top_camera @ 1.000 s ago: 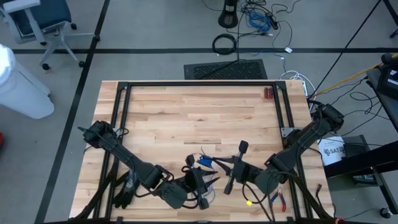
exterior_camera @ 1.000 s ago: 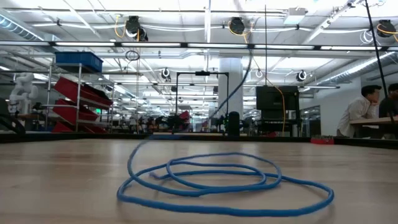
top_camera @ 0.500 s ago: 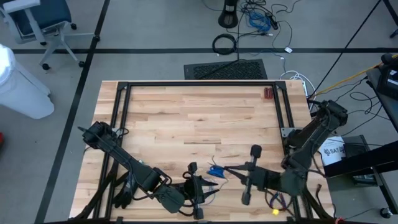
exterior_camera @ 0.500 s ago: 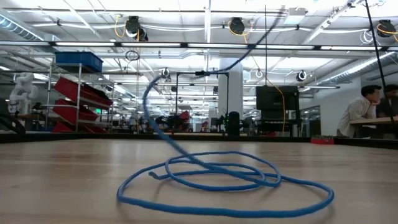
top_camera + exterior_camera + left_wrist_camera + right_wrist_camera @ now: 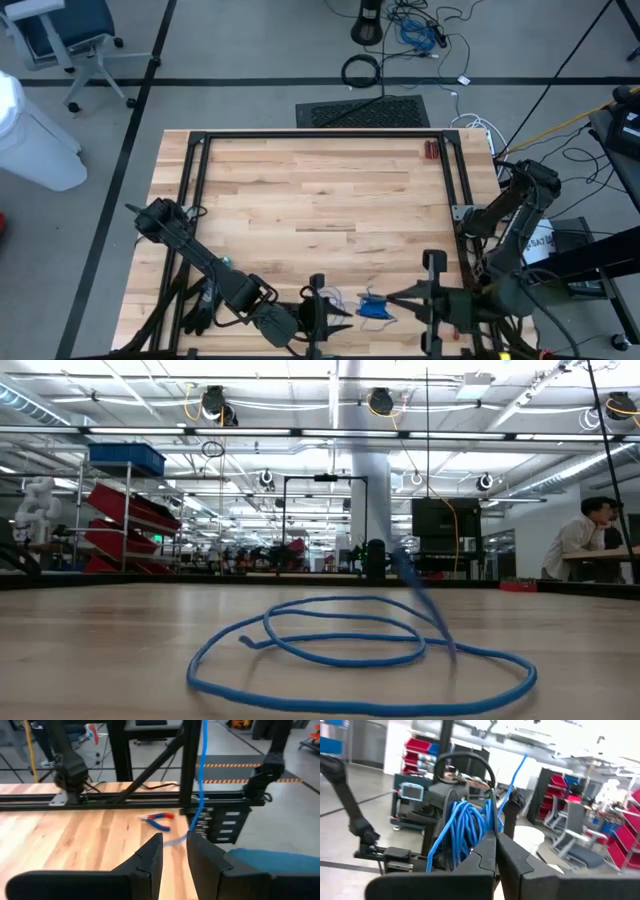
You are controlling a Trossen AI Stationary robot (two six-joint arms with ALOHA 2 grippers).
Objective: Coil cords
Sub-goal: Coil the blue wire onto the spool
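The thin blue cord shows in two parts. Several loose loops [image 5: 350, 655] lie flat on the wooden table near its near edge. A small wound bundle [image 5: 375, 306] sits in my right gripper [image 5: 392, 300], which is shut on it; it also shows in the right wrist view [image 5: 465, 827]. One strand [image 5: 420, 595] rises from the loops. My left gripper [image 5: 320, 303] is just left of the bundle, its fingers a little apart [image 5: 175, 852]. A cord strand [image 5: 199, 785] runs down past one fingertip. My left gripper: the blue strand [image 5: 192, 827] ends right at one fingertip [image 5: 197, 842]; I cannot tell whether it touches. My right gripper pinches the rim of the black spool that the cord is wound on. The fingers come level from the table's right. The bundle stands up beyond the fingertips.
Red-handled pliers [image 5: 157, 820] lie on the table beyond my left gripper. A black glove [image 5: 200, 305] lies at the near left beside the left arm. A black frame [image 5: 320, 137] runs along the table's edges. A small red thing [image 5: 432, 150] lies at the far right.
My right gripper has gone toward the table's right and near edges, carrying the blue bundle along. The strand rising from the loops has swung from their left side over to their right. The loops on the table have kept their place.
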